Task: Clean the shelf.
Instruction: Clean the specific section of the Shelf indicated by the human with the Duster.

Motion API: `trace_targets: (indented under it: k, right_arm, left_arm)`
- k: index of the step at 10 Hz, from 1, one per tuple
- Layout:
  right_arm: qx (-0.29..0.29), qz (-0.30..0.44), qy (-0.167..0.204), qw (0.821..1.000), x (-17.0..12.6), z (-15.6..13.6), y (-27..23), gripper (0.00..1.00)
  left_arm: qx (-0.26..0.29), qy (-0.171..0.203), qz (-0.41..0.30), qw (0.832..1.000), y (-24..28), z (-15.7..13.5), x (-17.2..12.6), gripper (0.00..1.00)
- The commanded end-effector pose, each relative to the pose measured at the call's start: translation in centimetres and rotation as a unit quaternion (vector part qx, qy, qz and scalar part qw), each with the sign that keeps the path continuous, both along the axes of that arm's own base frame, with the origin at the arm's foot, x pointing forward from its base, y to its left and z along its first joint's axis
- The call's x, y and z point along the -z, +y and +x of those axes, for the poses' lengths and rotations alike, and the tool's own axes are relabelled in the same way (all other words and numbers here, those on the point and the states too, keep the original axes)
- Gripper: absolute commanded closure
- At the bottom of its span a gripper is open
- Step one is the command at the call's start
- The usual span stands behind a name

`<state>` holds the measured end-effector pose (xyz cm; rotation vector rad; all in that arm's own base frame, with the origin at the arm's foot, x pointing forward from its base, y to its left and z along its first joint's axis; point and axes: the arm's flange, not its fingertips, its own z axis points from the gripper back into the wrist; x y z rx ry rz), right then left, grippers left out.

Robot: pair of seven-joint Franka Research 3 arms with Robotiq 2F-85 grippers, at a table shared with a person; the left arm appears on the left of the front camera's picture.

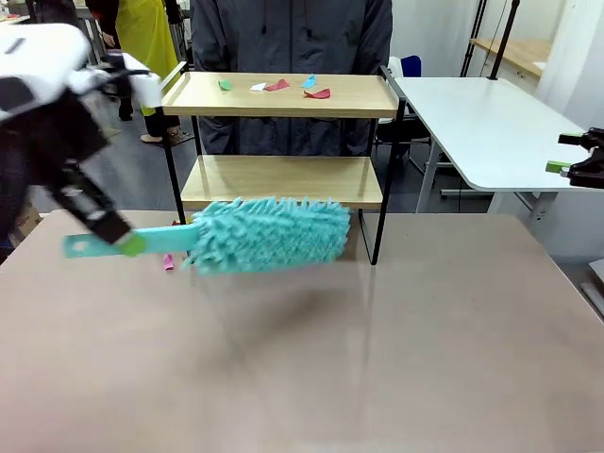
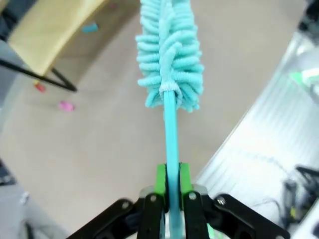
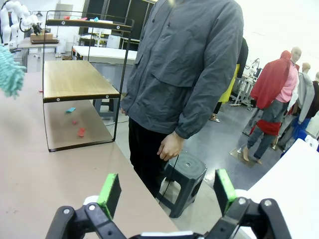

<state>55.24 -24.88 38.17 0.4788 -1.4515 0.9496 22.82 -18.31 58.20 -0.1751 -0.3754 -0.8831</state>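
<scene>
Your left arm reaches in from the left, wrist angled down. The left gripper (image 1: 130, 243) is pinching the teal duster (image 1: 269, 233) by its handle, brush level in front of the shelf (image 1: 283, 179), mid-table at the far edge. The right gripper (image 3: 167, 191) is far right, jaws spread.

Shelf (image 1: 283, 109) is stood upright at the far edge of the table (image 1: 425, 330): two light wooden boards, thin black frame, raised side rails. Coloured scraps (image 1: 321, 93) are scattered on the top board; more are seen beneath it.
</scene>
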Motion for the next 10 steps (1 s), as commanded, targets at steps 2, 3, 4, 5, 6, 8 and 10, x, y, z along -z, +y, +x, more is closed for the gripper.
trace_targets:
  k: [2, 3, 4, 5, 6, 8, 10]
  right_arm:
    - [0.002, -0.001, 0.008, 1.000, -0.7, 0.0, 0.2, 0.00]
    - [0.002, -0.001, 0.008, 1.000, -0.7, 0.0, 0.2, 0.00]
    - [0.002, -0.001, 0.008, 1.000, -0.7, 0.0, 0.2, 0.00]
    - [0.002, -0.001, 0.008, 1.000, -0.7, 0.0, 0.2, 0.00]
    - [0.002, -0.001, 0.008, 1.000, -0.7, 0.0, 0.2, 0.00]
    - [0.002, -0.001, 0.008, 1.000, -0.7, 0.0, 0.2, 0.00]
    - [0.002, -0.001, 0.008, 1.000, -0.7, 0.0, 0.2, 0.00]
  left_arm:
    - [0.011, 0.064, 0.102, 0.993, 3.5, -2.2, -2.3, 0.87]
    - [0.024, 0.090, 0.142, 0.985, 4.2, -2.7, -2.1, 0.87]
    - [0.021, 0.109, 0.175, 0.978, 4.5, -2.9, -2.2, 0.87]
    - [0.039, 0.114, 0.211, 0.970, 4.7, -2.9, -2.5, 0.87]
    - [0.040, 0.117, 0.219, 0.968, 5.1, -2.9, -2.6, 0.87]
    - [0.018, 0.126, 0.199, 0.972, 4.9, -3.4, -1.3, 0.87]
    - [0.018, 0.126, 0.199, 0.972, 4.9, -3.4, -1.3, 0.87]
